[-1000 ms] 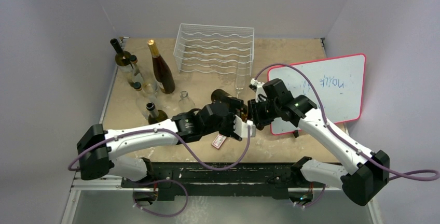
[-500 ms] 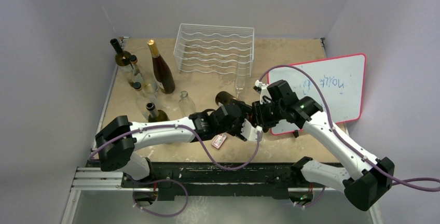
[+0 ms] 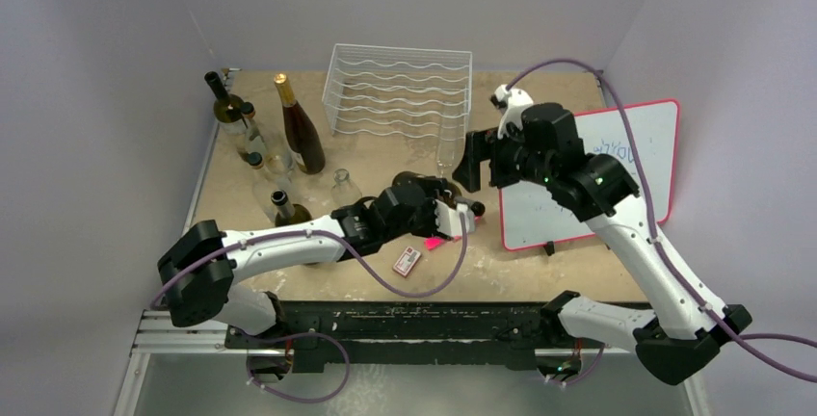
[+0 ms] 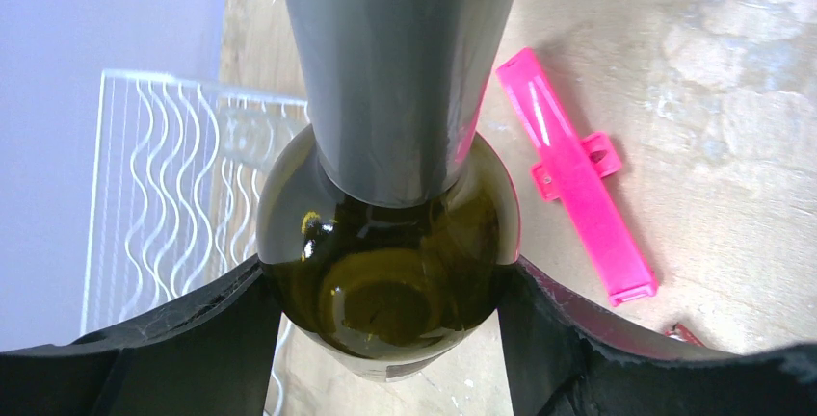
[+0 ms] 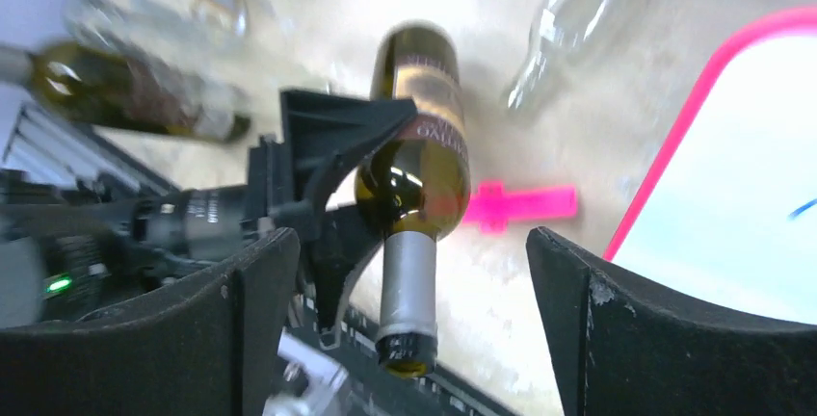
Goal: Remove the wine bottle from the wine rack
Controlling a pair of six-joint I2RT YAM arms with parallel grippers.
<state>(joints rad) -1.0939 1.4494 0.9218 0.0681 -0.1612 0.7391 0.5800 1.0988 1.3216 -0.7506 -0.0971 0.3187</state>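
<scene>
Right arm has swung up and away from the handover in the top view, and its pincer (image 3: 472, 161) hangs apart and empty beside the white wire wine rack (image 3: 400, 89), while the left pincer (image 3: 438, 216) has clamped on the dark green glass wine bottle (image 3: 411, 183), held low over the table (image 3: 559, 262), well clear of the rack. From the left wrist, black fingers (image 4: 231, 310) squeeze the rounded shoulder under the grey foil neck, so the smooth glass could slip or the heavy body droop. From the right wrist, nothing backs that single grip, and a slide would likely drop the bottle by the pink plastic clip (image 5: 520, 206).
</scene>
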